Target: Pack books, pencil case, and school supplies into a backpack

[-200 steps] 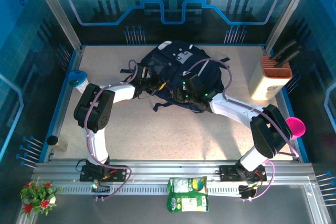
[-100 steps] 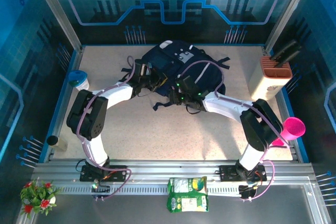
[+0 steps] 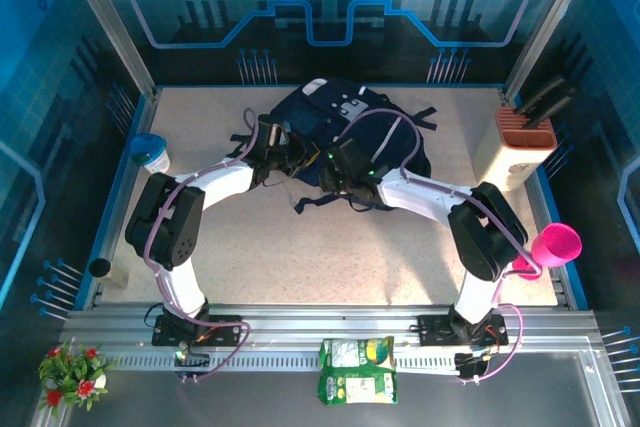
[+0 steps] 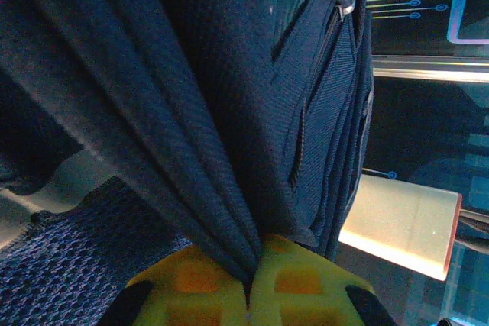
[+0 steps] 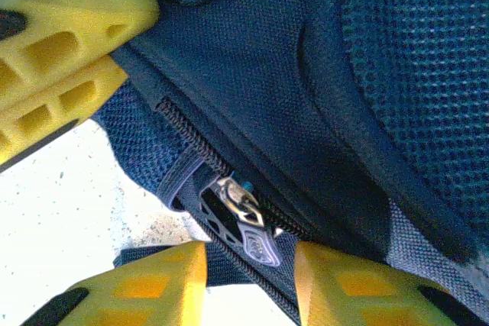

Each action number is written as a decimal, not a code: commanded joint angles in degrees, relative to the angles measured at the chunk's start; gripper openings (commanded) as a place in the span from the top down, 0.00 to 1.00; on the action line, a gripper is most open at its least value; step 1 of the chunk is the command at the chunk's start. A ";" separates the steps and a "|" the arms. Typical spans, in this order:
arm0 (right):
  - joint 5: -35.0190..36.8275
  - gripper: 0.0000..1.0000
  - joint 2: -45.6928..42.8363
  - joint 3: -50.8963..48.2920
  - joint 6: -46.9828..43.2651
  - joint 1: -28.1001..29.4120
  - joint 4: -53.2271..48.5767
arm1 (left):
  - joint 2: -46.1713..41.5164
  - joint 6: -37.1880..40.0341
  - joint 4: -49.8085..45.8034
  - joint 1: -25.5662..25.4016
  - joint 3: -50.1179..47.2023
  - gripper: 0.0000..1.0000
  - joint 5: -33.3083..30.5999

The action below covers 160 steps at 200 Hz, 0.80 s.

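The navy-blue backpack (image 3: 350, 127) lies at the back middle of the table. My left gripper (image 3: 291, 158) is at its near left edge, its yellow fingers (image 4: 306, 288) shut on a bunched fold of the backpack's fabric (image 4: 214, 150). My right gripper (image 3: 335, 163) sits just to the right of it, open. Its yellow fingertips (image 5: 160, 284) straddle a metal zipper pull (image 5: 248, 223) on the backpack's zip without touching it. The left gripper's fingers (image 5: 53, 59) show close by in the right wrist view. Books, pencil case and school supplies are hidden.
A white block with an orange top and dark handles (image 3: 520, 142) stands at the right wall. A pink cup (image 3: 560, 244) sits at the right edge, a blue-rimmed bowl (image 3: 147, 150) and a small dark cup (image 3: 99, 268) at the left. Green packets (image 3: 357, 369) lie on the front rail.
My right gripper has slid left along the backpack's near edge, close up to the left gripper. The left gripper has kept its hold on the fabric and shifted slightly back.
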 commanded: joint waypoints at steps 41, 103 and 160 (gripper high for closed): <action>5.14 0.71 5.33 5.18 -0.57 0.76 0.20 | -2.47 0.14 1.31 -1.40 -0.02 1.00 2.51; 8.45 0.85 6.02 5.42 -1.62 1.08 -4.47 | -2.47 1.84 -0.51 -0.76 0.63 1.00 1.26; 11.00 0.85 -0.07 -3.00 -2.33 1.21 -7.83 | -2.61 3.16 -1.80 2.30 0.64 1.00 1.27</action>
